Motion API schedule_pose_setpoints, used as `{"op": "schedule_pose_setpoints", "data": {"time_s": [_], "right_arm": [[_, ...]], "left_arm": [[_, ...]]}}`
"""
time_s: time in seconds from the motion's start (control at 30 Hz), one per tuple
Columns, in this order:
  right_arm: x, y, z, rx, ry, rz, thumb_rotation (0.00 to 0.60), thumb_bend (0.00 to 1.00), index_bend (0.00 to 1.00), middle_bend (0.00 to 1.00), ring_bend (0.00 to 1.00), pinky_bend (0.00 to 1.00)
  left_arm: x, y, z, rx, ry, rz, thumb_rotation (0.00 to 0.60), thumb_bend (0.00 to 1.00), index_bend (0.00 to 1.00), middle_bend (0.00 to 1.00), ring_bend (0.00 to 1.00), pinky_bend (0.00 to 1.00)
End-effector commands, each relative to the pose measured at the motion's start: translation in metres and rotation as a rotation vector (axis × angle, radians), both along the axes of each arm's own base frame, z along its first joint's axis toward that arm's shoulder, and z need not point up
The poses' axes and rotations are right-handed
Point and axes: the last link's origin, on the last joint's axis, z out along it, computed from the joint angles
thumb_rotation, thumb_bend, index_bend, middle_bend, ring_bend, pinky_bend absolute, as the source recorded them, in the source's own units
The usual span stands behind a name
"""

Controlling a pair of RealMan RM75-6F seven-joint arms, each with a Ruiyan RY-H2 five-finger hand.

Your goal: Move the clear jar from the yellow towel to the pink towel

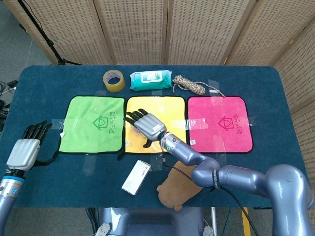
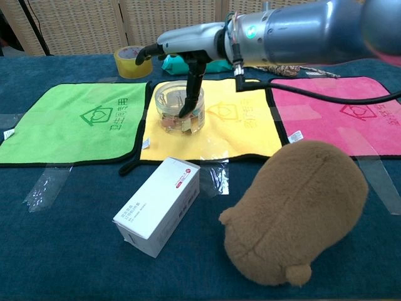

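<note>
Our silver-grey right hand point(image 1: 146, 126) hangs mid-frame, palm down, fingers spread. Our silver-grey left hand point(image 1: 27, 147) rests lower left, fingers apart.
</note>
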Motion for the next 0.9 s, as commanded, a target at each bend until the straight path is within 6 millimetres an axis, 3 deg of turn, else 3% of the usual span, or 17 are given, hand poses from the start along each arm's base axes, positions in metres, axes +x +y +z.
{"op": "schedule_pose_setpoints", "data": {"time_s": [0.03, 0.2, 0.5, 0.7, 0.9], "right_arm": [[0.004, -0.001, -0.019, 0.007, 0.035, -0.006, 0.6, 0.0, 0.02, 0.0, 0.0, 0.0], [-0.005, -0.007, -0.035, -0.013, 0.096, -0.01, 0.6, 0.0, 0.03, 0.0, 0.0, 0.0], [-0.017, -0.01, -0.044, -0.037, 0.134, 0.004, 0.6, 0.05, 0.08, 0.0, 0.0, 0.0], [-0.024, -0.011, -0.036, -0.093, 0.18, 0.067, 0.6, 0.18, 0.13, 0.0, 0.0, 0.0], [-0.043, -0.01, -0.019, -0.153, 0.232, 0.108, 0.6, 0.22, 0.16, 0.02, 0.0, 0.0]], "left_arm": [[0.0, 0.001, -0.001, -0.002, 0.002, 0.002, 0.6, 0.0, 0.0, 0.0, 0.0, 0.0], [-0.002, 0.003, -0.001, -0.002, 0.001, 0.014, 0.6, 0.0, 0.0, 0.0, 0.0, 0.0], [-0.001, 0.004, -0.002, -0.002, 0.0, 0.014, 0.6, 0.0, 0.0, 0.0, 0.0, 0.0], [-0.001, 0.004, -0.002, -0.002, -0.002, 0.011, 0.6, 0.0, 0.0, 0.0, 0.0, 0.0], [0.0, 0.004, -0.002, -0.005, -0.002, 0.009, 0.6, 0.0, 0.0, 0.0, 0.0, 0.0]]}}
